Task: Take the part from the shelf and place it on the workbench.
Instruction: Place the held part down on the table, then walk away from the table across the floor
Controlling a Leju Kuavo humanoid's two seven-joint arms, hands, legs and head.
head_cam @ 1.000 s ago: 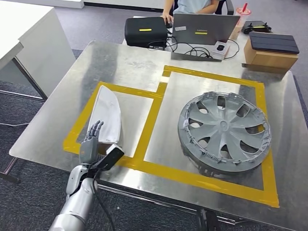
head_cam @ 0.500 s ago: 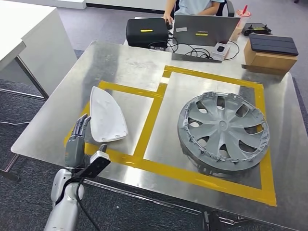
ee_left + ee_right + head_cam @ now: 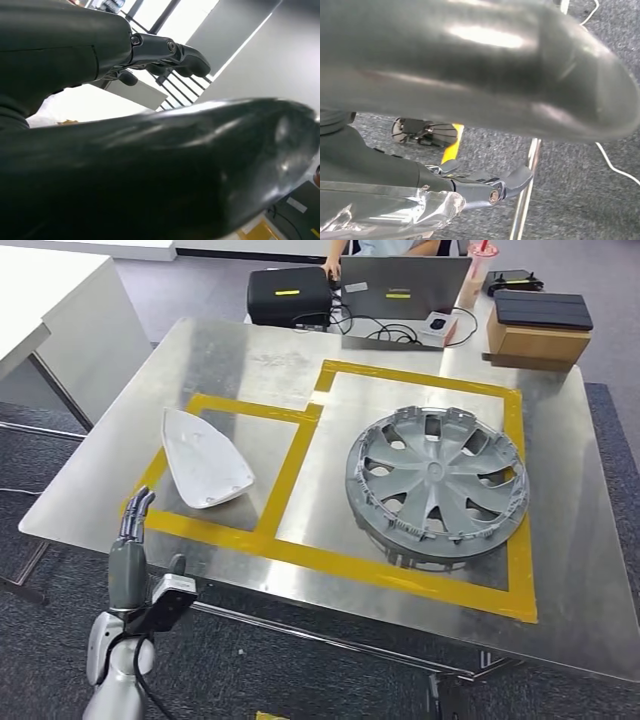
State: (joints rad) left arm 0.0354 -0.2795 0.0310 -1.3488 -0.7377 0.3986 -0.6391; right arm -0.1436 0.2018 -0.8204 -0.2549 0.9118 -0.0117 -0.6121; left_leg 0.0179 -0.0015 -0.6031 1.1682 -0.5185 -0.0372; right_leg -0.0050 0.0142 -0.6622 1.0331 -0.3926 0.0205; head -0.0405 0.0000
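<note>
Lying flat on the steel workbench, a white shell-shaped part sits inside yellow tape; the robot's left hand hovers nearby, fingers extended, empty; right hand holding nothing

Metal workbench filled most of the frame, marked with yellow tape in two adjoining rectangles. White part lay in the smaller rectangle, centre left. Grey wheel cover lay in the larger, centre right. Past the far edge, upper frame: black case, laptop, wooden box.
</note>
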